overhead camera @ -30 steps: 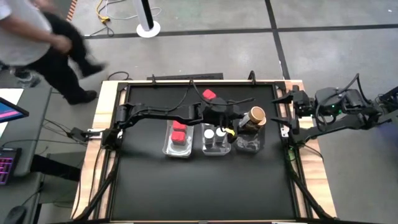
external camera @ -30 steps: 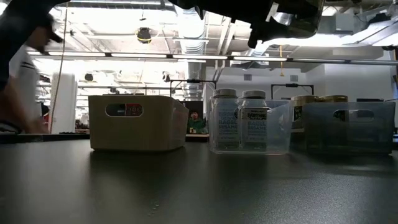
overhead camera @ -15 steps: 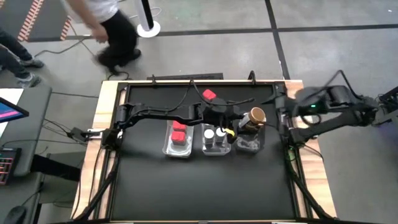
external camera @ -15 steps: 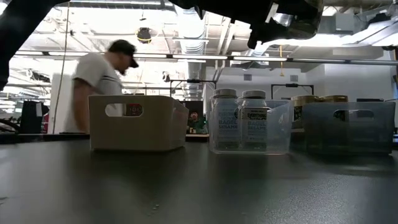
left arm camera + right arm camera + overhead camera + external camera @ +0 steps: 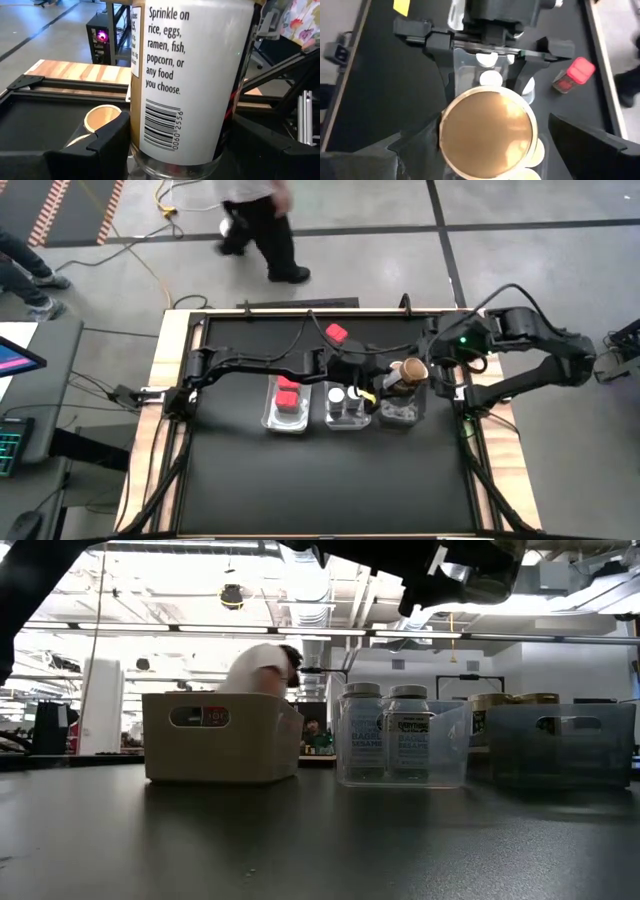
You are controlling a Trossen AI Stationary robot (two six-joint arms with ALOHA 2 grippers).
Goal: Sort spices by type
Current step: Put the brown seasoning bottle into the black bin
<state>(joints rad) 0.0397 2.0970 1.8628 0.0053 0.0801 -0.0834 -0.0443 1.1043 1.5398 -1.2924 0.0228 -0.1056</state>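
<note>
A brown-lidded spice jar (image 5: 410, 368) with a white label (image 5: 190, 75) stands upright over the right clear tray (image 5: 402, 412), with my left gripper (image 5: 385, 380) shut on it. My right gripper (image 5: 440, 360) hovers open just right of and above the jar. Its fingers stand on either side of the gold lid (image 5: 487, 132) without touching it. The left tray holds red boxes (image 5: 288, 392) and the middle tray holds white-lidded jars (image 5: 345, 395). One red box (image 5: 337, 333) lies on the mat behind the trays. Another brown lid (image 5: 102, 117) shows in the right tray. My left gripper pinches the jar's labelled body, low on its sides (image 5: 131, 137), between its two fingers (image 5: 107, 142). The fingers come nearly level from the table's left. The jar stays upright with its lid up, above the right tray.
In the low view the three trays stand in a row: left (image 5: 222, 737), middle (image 5: 400, 740) and right (image 5: 560, 745). Bare black mat lies in front of them. A person (image 5: 255, 215) walks past the table's far edge.
My right gripper has swung in from the table's right edge toward the held jar, tipped further downward, and stayed open. The left gripper and its jar have kept still. A person has walked from left to right behind the far edge.
</note>
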